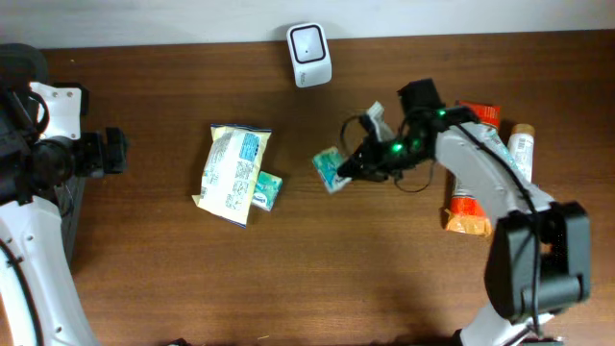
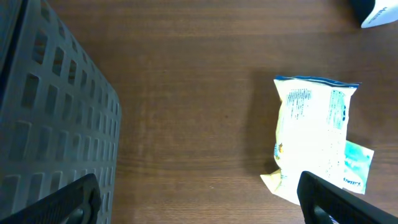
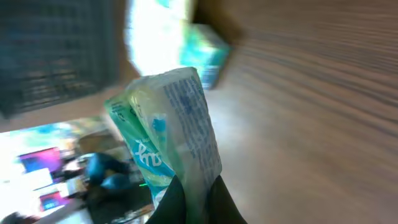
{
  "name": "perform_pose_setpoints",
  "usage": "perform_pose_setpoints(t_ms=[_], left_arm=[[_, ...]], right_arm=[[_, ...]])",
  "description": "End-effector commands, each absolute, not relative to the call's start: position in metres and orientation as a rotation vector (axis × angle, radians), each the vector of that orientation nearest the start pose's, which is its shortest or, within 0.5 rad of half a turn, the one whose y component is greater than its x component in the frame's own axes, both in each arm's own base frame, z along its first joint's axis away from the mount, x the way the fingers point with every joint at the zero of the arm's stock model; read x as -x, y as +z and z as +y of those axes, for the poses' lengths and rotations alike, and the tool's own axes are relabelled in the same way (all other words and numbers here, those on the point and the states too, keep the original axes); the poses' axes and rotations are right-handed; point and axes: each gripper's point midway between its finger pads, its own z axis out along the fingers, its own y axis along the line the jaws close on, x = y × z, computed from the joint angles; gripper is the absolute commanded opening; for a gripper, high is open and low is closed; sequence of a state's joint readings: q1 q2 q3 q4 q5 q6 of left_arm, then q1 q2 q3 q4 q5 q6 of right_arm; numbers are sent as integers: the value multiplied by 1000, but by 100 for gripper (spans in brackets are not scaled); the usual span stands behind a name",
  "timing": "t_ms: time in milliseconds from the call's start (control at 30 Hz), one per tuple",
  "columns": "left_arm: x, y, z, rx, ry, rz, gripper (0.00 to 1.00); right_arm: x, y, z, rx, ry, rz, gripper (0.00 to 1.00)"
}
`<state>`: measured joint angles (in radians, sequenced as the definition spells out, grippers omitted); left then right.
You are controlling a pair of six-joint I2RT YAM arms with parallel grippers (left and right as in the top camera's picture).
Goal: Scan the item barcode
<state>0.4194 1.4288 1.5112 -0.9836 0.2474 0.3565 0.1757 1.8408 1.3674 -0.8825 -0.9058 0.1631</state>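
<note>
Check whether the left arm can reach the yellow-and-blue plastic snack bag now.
Probably yes. The open left gripper faces the yellow-and-blue snack bag across bare wooden table; nothing lies between. The right gripper, shut on a green packet, sits beyond it.

Glossy plastic packet (image 3: 174,124), wood-grain table (image 1: 288,279)

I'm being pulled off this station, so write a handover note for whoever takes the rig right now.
Left gripper: open, empty, at the table's left side beside the black crate.
Right gripper: shut on a green packet, held up over mid-table.
Barcode scanner: at the far edge; the packet is not in front of it.
Done: packet picked up.
Left: show its barcode to the scanner. The yellow snack bag lies untouched.
</note>
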Motion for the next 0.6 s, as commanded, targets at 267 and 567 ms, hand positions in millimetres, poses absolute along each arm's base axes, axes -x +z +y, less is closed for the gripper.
perform_pose_setpoints(t_ms=[267, 567], left_arm=[[-357, 272, 112, -52, 44, 2416, 99], [-357, 272, 112, -52, 44, 2416, 99]], right_arm=[[-344, 221, 195, 219, 1961, 2335, 4], [-344, 223, 196, 232, 1974, 2316, 4]])
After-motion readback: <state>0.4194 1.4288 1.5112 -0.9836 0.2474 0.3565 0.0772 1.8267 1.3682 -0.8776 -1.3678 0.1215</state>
